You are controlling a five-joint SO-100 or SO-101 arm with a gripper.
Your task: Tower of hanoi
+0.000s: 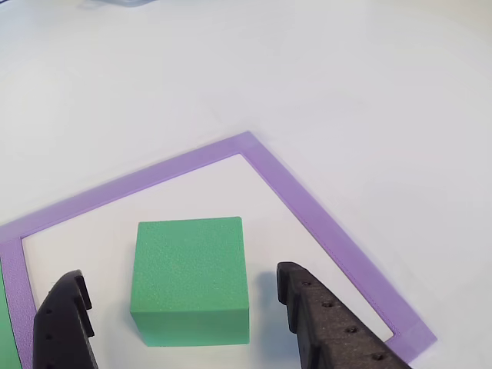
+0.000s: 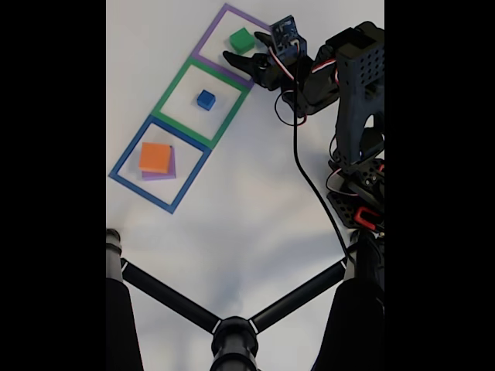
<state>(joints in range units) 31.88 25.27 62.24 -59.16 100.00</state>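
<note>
A green cube [image 1: 190,280] sits inside the purple square frame [image 1: 300,201], seen in the other view. My gripper [image 1: 181,277] is open, with one black finger on each side of the cube and a gap on both sides. In the fixed view the gripper [image 2: 244,46] reaches over the purple frame [image 2: 209,35] at the top, around the green cube [image 2: 241,39]. A small blue cube [image 2: 205,99] lies in the green frame [image 2: 172,91]. An orange block [image 2: 155,157] rests on a purple block [image 2: 170,173] in the blue frame [image 2: 126,158].
The three frames run diagonally across a white table [image 2: 255,209]. The arm's base [image 2: 357,116] and a black cable [image 2: 313,185] are on the right. A black tripod-like stand [image 2: 232,336] spreads across the bottom of the fixed view.
</note>
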